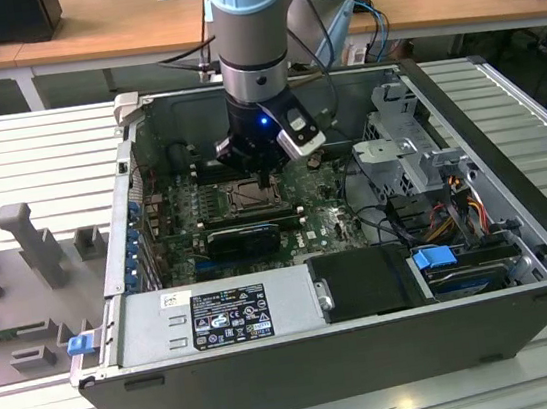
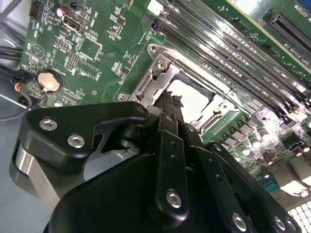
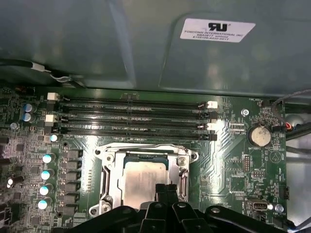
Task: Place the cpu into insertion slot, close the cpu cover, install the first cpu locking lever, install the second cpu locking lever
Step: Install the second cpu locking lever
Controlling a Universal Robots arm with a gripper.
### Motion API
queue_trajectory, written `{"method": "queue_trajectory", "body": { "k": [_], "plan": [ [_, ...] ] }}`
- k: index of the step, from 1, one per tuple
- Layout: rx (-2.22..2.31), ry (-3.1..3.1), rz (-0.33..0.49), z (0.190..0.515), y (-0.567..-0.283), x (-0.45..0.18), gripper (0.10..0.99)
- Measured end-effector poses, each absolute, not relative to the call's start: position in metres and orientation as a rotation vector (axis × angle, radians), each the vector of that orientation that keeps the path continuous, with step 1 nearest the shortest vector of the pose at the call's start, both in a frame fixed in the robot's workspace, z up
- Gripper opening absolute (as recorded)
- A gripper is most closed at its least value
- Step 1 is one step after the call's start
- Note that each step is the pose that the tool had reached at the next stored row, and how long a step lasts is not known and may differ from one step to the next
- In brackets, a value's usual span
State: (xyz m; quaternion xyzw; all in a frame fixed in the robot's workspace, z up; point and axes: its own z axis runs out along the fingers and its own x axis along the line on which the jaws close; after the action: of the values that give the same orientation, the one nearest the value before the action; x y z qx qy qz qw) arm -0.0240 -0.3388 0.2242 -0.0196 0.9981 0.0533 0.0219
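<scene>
The cpu [image 3: 140, 178], a pale silvery square, lies in the insertion slot [image 1: 249, 200] on the green motherboard inside the open computer case. The cpu cover [image 3: 112, 171], a silvery frame with a cut-out middle, lies flat around the chip; it also shows in the second wrist view [image 2: 153, 77], with the cpu [image 2: 195, 98] inside it. My gripper [image 3: 166, 188] hangs just over the socket's edge, its black fingers pressed together and nothing between them. Its tip [image 2: 171, 103] sits at the chip's rim. From outside, the gripper [image 1: 262, 178] stands upright over the socket.
Long black memory slots [image 3: 131, 119] run beside the socket. A coin battery [image 3: 258, 136] and capacitors [image 3: 46, 174] flank it. In the case are a power supply [image 1: 229, 313], a drive cage [image 1: 408, 141] and loose cables [image 1: 455, 203]. The case walls [image 1: 269, 92] enclose the board.
</scene>
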Motion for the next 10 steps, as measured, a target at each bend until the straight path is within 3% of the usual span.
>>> {"method": "queue_trajectory", "body": {
  "k": [10],
  "plan": [
    [-0.061, 3.093, 0.165, 0.2242, -0.3489, -0.0240, 0.106]
  ]
}}
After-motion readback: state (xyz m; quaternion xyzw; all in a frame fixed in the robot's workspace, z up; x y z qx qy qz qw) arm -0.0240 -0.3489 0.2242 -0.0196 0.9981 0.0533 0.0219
